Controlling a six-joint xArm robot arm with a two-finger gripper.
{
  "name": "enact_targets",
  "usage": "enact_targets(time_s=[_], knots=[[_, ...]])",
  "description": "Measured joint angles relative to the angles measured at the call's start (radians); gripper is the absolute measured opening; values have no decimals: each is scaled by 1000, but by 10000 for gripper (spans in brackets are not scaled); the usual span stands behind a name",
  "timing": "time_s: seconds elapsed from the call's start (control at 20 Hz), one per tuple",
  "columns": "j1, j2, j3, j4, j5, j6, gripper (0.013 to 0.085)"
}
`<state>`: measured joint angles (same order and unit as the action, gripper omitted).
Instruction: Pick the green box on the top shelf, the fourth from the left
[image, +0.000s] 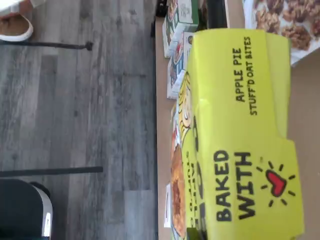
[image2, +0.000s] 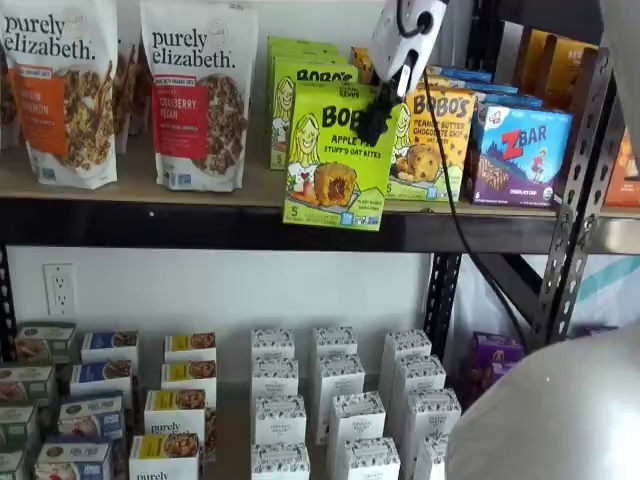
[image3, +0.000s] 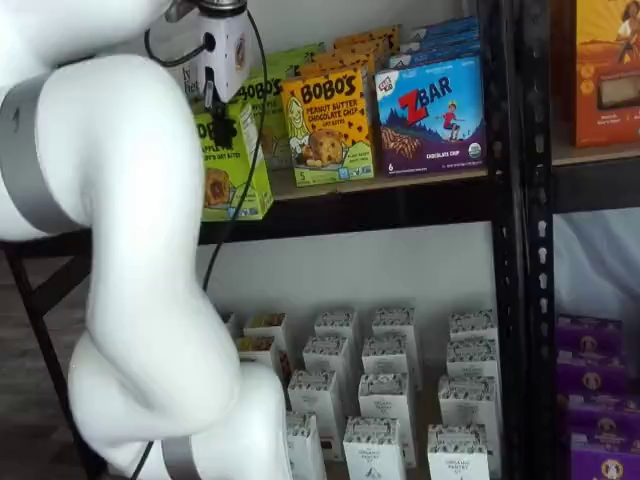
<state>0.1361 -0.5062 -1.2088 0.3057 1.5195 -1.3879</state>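
Note:
The green box (image2: 335, 160) is a lime-green Bobo's Apple Pie carton. It hangs slightly tilted out in front of the top shelf's (image2: 150, 222) black beam, its lower edge overlapping the beam. My gripper (image2: 376, 118) is shut on the green box at its top right, black fingers against the carton. In a shelf view the green box (image3: 236, 165) shows past my white arm, with the gripper (image3: 222, 128) on its top. In the wrist view the box's top flap (image: 240, 135) fills much of the picture, with the grey floor beyond.
More green Bobo's boxes (image2: 300, 70) stand behind. To the right are a yellow-orange Bobo's box (image2: 432, 140) and a blue ZBar box (image2: 522, 155). Granola bags (image2: 200, 90) stand to the left. White cartons (image2: 340, 410) fill the lower shelf. A black upright (image2: 580, 200) stands right.

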Motion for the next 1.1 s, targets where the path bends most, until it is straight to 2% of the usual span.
enact_targets(time_s=[0.4,1.1], knots=[[-41,-49,71,-14,-12,-48,250],[-78,-91,125,-29,0,-89,250]])
